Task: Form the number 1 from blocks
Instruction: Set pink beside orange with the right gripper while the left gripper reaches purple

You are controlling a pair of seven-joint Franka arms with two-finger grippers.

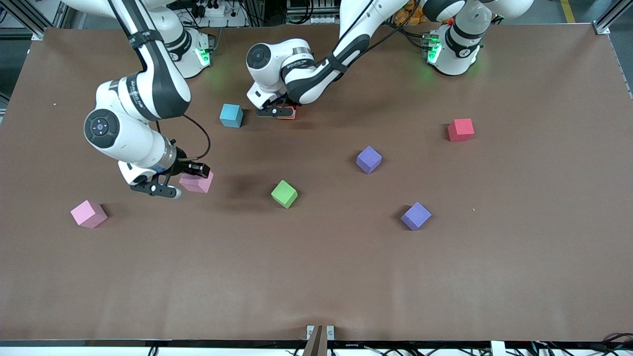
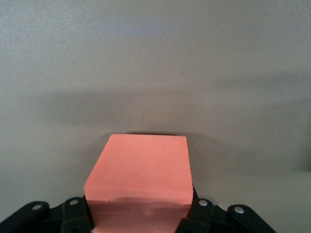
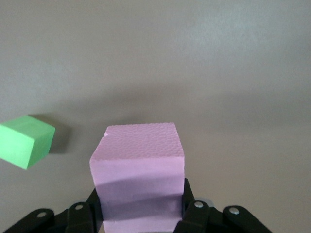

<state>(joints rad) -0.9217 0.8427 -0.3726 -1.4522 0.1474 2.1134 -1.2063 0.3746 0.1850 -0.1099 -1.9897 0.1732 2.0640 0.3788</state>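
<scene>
pink blocks (image 1: pixel 89 213): 2 | purple blocks (image 1: pixel 369 159): 2 | orange (image 1: pixel 289 113): 1 | red (image 1: pixel 461 130): 1 | green (image 1: pixel 284 193): 1 | light blue (image 1: pixel 231 115): 1

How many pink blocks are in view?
2. One pink block sits free on the table on the right arm's side. The other pink block is clamped in the right end effector, toward the green block.

You've got eight foam cubes scattered around. The orange block (image 2: pixel 138 167) sits clamped beside the light blue block (image 1: pixel 231 115). One pink block (image 3: pixel 138 170) is gripped too, the other pink block (image 1: pixel 88 213) lies loose. Green block (image 1: pixel 284 193), two purple blocks (image 1: pixel 369 159) (image 1: pixel 416 216) and the red block (image 1: pixel 461 129) lie apart.
</scene>
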